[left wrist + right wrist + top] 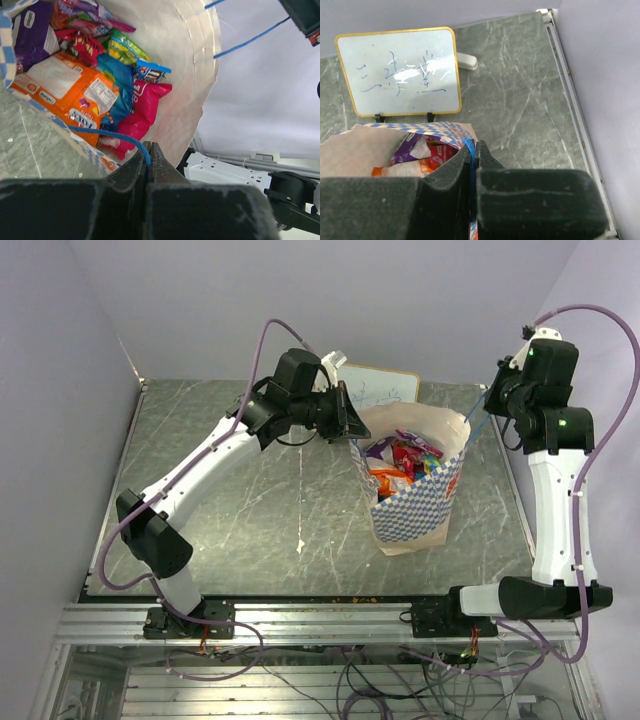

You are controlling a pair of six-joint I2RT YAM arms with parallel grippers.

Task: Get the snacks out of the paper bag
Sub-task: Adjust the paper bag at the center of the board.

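Centrally, just right of middle in the overhead view, one paper bag [420, 515] stood upright on the desk [250, 510], its mouth open. Both pairs of jaws were clamped shut, each on one of the bag's two blue cord handles [115, 136]: the left jaws at its left rim, the right jaws at its upper right. At least seven snack packets [75, 95] lay inside, none outside. The step looked like holding the bag open. Next would probably call for tipping it or reaching in. One whiteboard [400, 72] stood behind.
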